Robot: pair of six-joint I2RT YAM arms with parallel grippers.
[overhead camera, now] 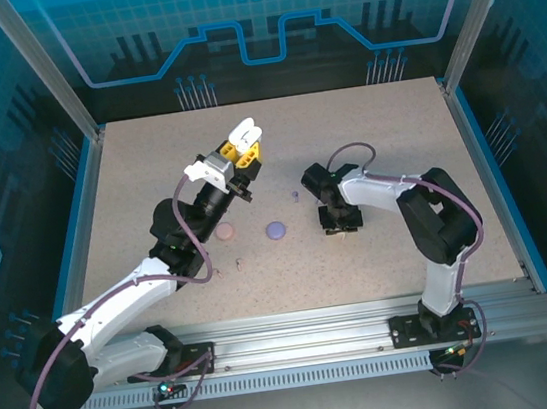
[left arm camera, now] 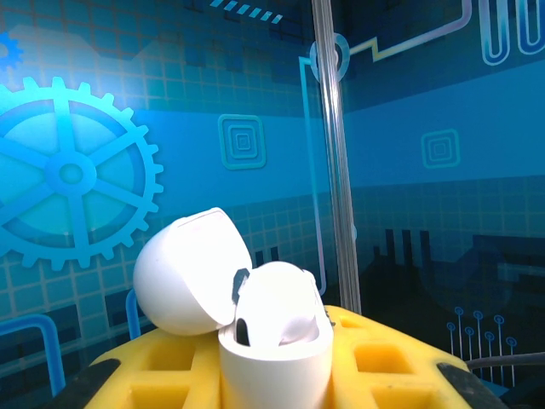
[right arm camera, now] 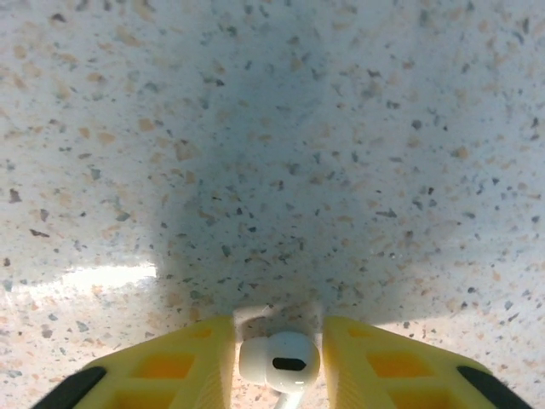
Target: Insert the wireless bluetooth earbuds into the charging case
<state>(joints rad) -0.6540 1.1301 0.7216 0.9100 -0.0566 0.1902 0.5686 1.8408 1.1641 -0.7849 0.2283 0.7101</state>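
From above, the left fingers [overhead camera: 239, 152] are clamped on the white case [overhead camera: 245, 131]. They hold it raised off the desk [overhead camera: 395, 128] with its lid flipped open on the far side. The right fingers [overhead camera: 339, 222] are down at the desk, well apart from the case, which lies to their left and higher up. Of the two arms, the right is plainly the one at the earbud.

In the left wrist view, the case [left arm camera: 274, 358] stands upright between the yellow left fingers [left arm camera: 162, 371], gripped low on its body. The lid [left arm camera: 192, 273] leans back to one side, so the mouth is open upward. A rounded white shape sits in that mouth. We take it for an earbud already seated, though we cannot be sure.

In the right wrist view, a white earbud [right arm camera: 281, 361] lies on the desk [right arm camera: 255, 128], right between the right fingers [right arm camera: 192, 366]. Its head sits at the fingertips, and its stem runs back toward the wrist, along the fingers rather than across them. Each finger stands just beside the head with hardly a gap. We cannot tell whether they are only flanking it or already pinching it.

As we judge it, the move ahead turns on that stem. Once lifted, the earbud must travel left and up to the case, then turn so the stem goes down into the free socket.
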